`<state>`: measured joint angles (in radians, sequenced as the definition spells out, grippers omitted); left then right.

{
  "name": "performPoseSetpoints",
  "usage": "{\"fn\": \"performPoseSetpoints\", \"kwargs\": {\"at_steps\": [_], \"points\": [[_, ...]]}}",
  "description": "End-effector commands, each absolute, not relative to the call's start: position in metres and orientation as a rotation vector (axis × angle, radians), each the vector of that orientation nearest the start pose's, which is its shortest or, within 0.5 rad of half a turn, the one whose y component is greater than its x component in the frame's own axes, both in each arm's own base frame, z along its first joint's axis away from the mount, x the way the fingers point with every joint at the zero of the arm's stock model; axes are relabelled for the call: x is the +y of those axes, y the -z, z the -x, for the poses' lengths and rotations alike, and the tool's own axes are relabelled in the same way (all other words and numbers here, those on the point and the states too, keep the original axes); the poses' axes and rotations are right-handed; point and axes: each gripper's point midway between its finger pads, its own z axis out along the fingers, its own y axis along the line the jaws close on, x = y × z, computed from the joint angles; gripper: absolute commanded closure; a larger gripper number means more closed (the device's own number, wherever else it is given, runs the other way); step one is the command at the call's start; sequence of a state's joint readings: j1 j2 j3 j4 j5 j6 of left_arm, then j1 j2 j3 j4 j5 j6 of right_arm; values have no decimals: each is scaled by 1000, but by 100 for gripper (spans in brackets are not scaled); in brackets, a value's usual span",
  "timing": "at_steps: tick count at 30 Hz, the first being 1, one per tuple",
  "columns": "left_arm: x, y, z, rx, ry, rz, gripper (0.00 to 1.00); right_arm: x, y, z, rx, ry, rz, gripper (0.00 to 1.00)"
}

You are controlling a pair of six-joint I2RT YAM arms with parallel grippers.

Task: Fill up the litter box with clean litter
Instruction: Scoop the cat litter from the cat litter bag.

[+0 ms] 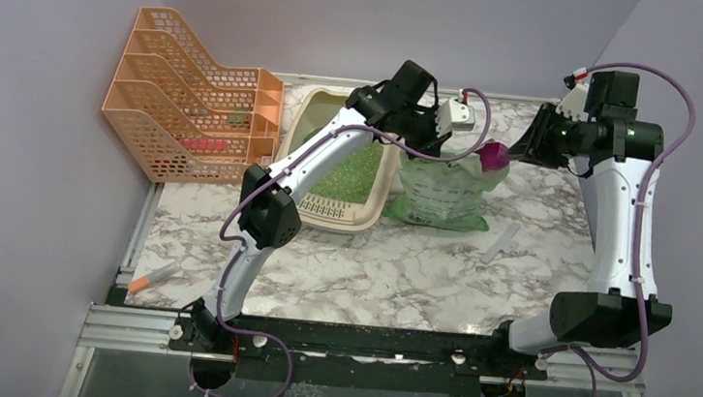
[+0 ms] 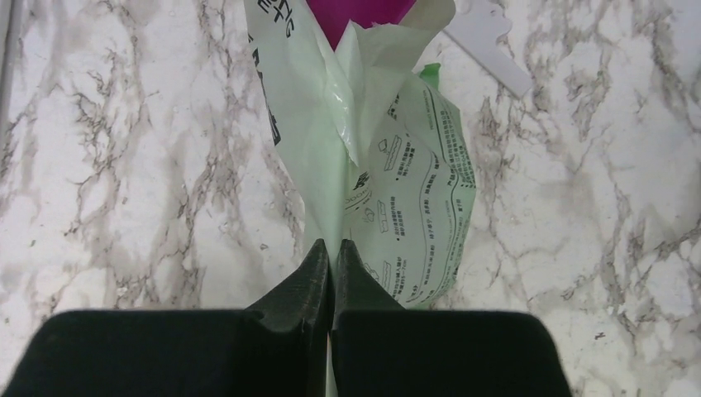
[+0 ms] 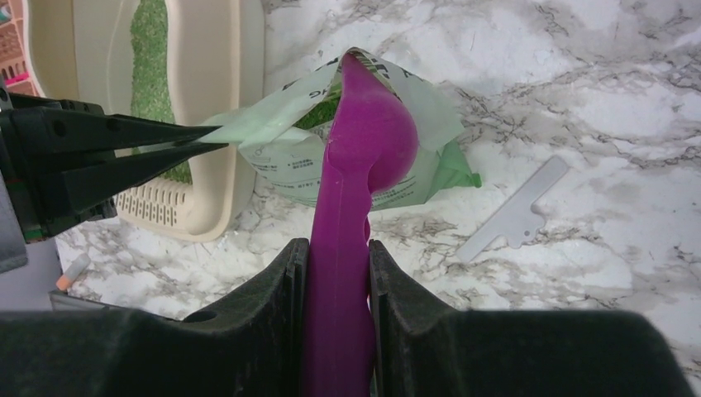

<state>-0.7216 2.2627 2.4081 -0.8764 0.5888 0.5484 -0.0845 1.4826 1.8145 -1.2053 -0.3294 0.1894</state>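
The beige litter box (image 1: 343,219) lies at the back middle of the table, with green litter (image 1: 358,172) spread over its floor. To its right stands the translucent green bag of clean litter (image 1: 440,195), its mouth open. My left gripper (image 2: 332,245) is shut on a thin fold of the bag's upper edge (image 2: 326,165). My right gripper (image 3: 339,248) is shut on the handle of a magenta scoop (image 3: 369,141), whose bowl sits in the bag's mouth (image 3: 318,103). In the right wrist view the left fingers (image 3: 165,132) pinch the bag edge beside the litter box (image 3: 216,91).
An orange mesh file rack (image 1: 192,96) stands at the back left, next to the litter box. A flat white plastic piece (image 1: 501,242) lies on the marble right of the bag. A small orange-capped tube (image 1: 153,277) lies near the table's front left edge.
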Motion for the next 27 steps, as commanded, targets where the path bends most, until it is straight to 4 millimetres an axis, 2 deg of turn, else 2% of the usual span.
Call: {"fn": "performPoseSetpoints", "kwargs": {"at_steps": [1, 6, 8, 11, 14, 16, 18, 20, 23, 27], "points": [[-440, -282, -332, 1540, 981, -1557, 100, 40, -311, -300, 2412, -455, -205, 99], [-430, -282, -291, 1548, 1114, -1603, 100, 42, -306, -250, 2420, -451, -324, 99], [-426, -276, -270, 1565, 1144, -1634, 100, 39, -302, -232, 2422, -418, -361, 99], [-423, -262, -242, 1617, 1161, -1674, 100, 40, -311, -213, 2383, -413, -359, 99], [-421, -263, -225, 1644, 1174, -1681, 100, 58, -300, -208, 2455, -546, -326, 99], [-419, -269, -221, 1649, 1167, -1670, 100, 67, -291, -204, 2539, -604, -307, 99], [-418, -277, -220, 1632, 1151, -1666, 100, 60, -294, -208, 2532, -509, -299, 99], [-419, -277, -223, 1632, 1101, -1661, 100, 63, -299, -210, 2513, -505, -269, 99], [-420, -275, -232, 1651, 1038, -1649, 100, 63, -286, -213, 2538, -499, -264, 99], [-419, -273, -236, 1642, 1005, -1653, 100, 41, -266, -248, 2482, -326, -249, 99]]}}
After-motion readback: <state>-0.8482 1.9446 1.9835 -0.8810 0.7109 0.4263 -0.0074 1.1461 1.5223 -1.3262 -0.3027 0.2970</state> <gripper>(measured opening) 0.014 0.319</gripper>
